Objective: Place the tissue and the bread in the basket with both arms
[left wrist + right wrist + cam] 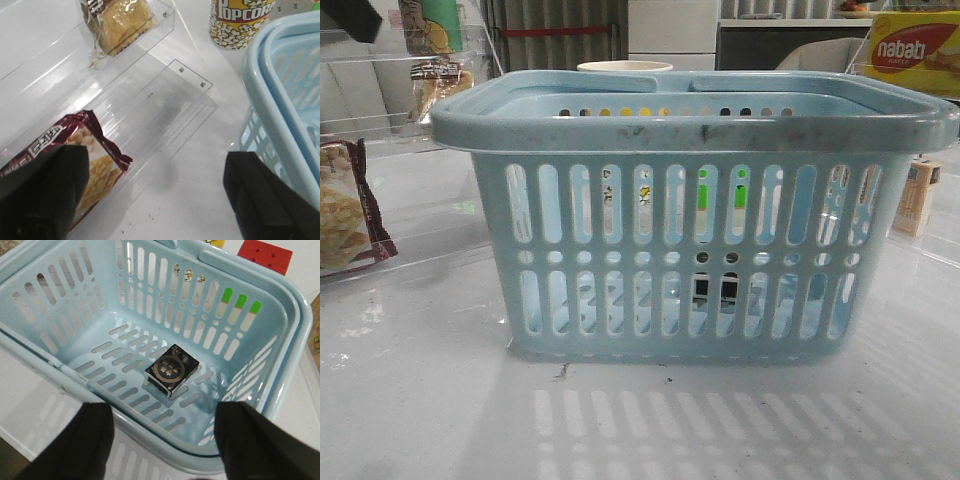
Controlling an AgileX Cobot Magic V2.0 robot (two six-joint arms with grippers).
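The light-blue basket [690, 120] stands in the middle of the table. The tissue [172, 370], a small packet with a black top, lies on the basket floor and shows through the front slots [715, 290]. The bread [120, 25] lies in its clear packet on an acrylic shelf, at the far left in the front view [440, 85]. My left gripper [157, 165] is open and empty over the table between the shelf and the basket [285, 100]. My right gripper [165, 412] is open and empty above the basket's rim [165, 440]. Only a dark edge of one gripper shows in the front view.
A maroon-edged cracker packet [75, 160] lies on the lower acrylic step by my left finger, also at the left in the front view [340, 215]. A popcorn cup [240, 20] stands behind the basket. A yellow wafer box [915, 50] and a red cube [265, 254] are at the right.
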